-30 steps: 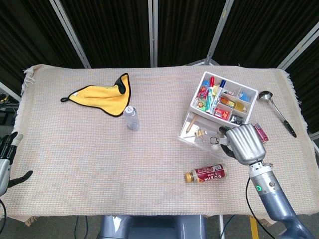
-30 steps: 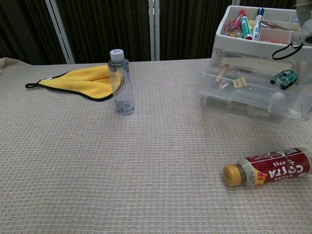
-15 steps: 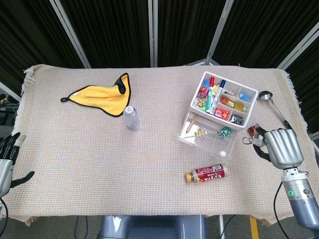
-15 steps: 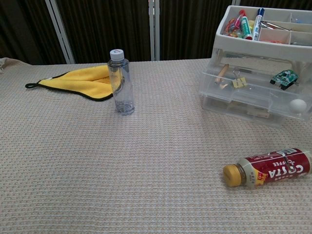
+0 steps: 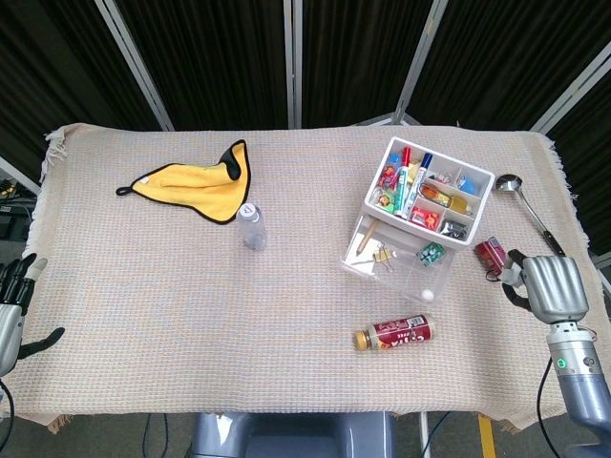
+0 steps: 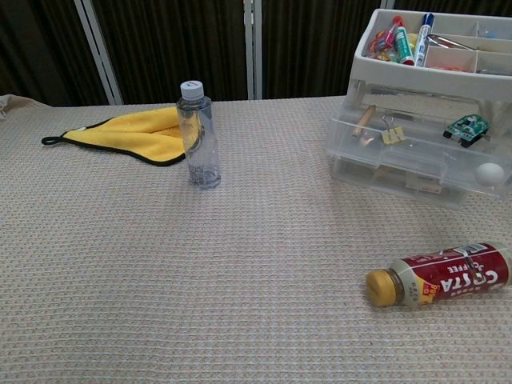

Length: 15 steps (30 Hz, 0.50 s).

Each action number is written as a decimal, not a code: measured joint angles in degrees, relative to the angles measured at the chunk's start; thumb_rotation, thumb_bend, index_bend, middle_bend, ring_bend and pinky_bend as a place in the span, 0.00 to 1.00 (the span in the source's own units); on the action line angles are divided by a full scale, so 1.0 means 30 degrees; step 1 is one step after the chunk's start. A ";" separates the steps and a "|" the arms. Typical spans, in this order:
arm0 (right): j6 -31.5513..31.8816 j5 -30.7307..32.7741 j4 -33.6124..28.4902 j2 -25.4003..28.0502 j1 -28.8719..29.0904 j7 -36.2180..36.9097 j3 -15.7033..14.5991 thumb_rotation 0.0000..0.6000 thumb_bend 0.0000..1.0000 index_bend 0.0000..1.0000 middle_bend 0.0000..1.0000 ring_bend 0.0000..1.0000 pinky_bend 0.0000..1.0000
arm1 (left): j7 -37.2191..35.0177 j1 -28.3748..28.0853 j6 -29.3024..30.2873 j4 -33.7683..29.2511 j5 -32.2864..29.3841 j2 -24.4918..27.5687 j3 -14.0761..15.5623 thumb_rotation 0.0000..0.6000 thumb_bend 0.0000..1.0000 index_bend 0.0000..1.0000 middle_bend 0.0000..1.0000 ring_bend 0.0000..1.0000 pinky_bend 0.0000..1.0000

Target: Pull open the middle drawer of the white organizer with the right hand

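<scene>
Right hand (image 5: 552,287) hovers, fingers curled inward, holding a black loop. Well to its left stands the white organizer (image 5: 428,205), its middle drawer (image 5: 399,262) already slid out and showing small loose items. That clear plastic drawer looks light, stiff and slick; its front lip is the likeliest hold.

The organizer (image 5: 420,219) sat on the counter (image 5: 143,315) to the left of the right hand (image 5: 552,286), its drawer (image 5: 396,262) projecting forward. A bottle (image 5: 393,333) lay further left, nearer the front edge; a ladle (image 5: 531,215) lay behind the hand.
</scene>
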 measured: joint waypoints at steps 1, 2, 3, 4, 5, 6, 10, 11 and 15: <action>0.0017 0.0013 0.0138 -0.0139 -0.0055 -0.0021 0.0017 1.00 0.19 0.51 1.00 1.00 0.72 | 0.0027 -0.0012 -0.0041 0.0009 -0.0005 -0.0017 0.0012 1.00 0.13 0.00 0.00 0.00 0.00; 0.0044 0.0019 0.0310 -0.0303 -0.0132 -0.0028 0.0043 1.00 0.18 0.51 1.00 1.00 0.72 | 0.0044 -0.0021 -0.0066 0.0016 -0.0015 -0.0028 0.0017 1.00 0.13 0.00 0.00 0.00 0.00; 0.0055 0.0019 0.0430 -0.0411 -0.0182 -0.0029 0.0064 1.00 0.18 0.49 1.00 1.00 0.72 | 0.0056 -0.0025 -0.0086 0.0019 -0.0031 -0.0033 0.0020 1.00 0.13 0.00 0.00 0.00 0.00; 0.0059 0.0019 0.0537 -0.0512 -0.0228 -0.0031 0.0092 1.00 0.18 0.48 1.00 1.00 0.72 | 0.0034 -0.0030 -0.0100 0.0008 -0.0040 -0.0026 0.0020 1.00 0.13 0.00 0.00 0.00 0.00; 0.0056 0.0034 0.0615 -0.0615 -0.0288 -0.0036 0.0151 1.00 0.18 0.47 1.00 1.00 0.72 | -0.0017 -0.0031 -0.0107 -0.0011 -0.0046 -0.0014 0.0019 1.00 0.13 0.00 0.00 0.00 0.00; 0.0052 0.0055 0.0610 -0.0654 -0.0321 -0.0025 0.0203 1.00 0.18 0.46 1.00 1.00 0.71 | -0.0096 -0.0030 -0.0116 -0.0036 -0.0058 0.0004 0.0018 1.00 0.13 0.00 0.00 0.00 0.00; 0.0069 0.0039 0.0418 -0.0739 -0.0412 -0.0082 0.0317 1.00 0.17 0.38 0.98 0.97 0.70 | -0.0547 -0.0009 -0.0209 -0.0097 -0.0208 0.0147 0.0012 1.00 0.13 0.00 0.00 0.00 0.00; 0.0090 0.0020 0.0390 -0.0748 -0.0434 -0.0224 0.0311 1.00 0.17 0.37 0.97 0.96 0.70 | -0.0607 -0.0014 -0.0255 -0.0098 -0.0253 0.0167 0.0009 1.00 0.13 0.00 0.00 0.00 0.00; 0.0339 -0.0073 0.0195 -0.0763 -0.0593 -0.0946 0.0276 1.00 0.16 0.30 0.83 0.84 0.65 | -0.1018 -0.0126 -0.0619 -0.0023 -0.0388 0.0275 0.0002 1.00 0.13 0.00 0.00 0.00 0.00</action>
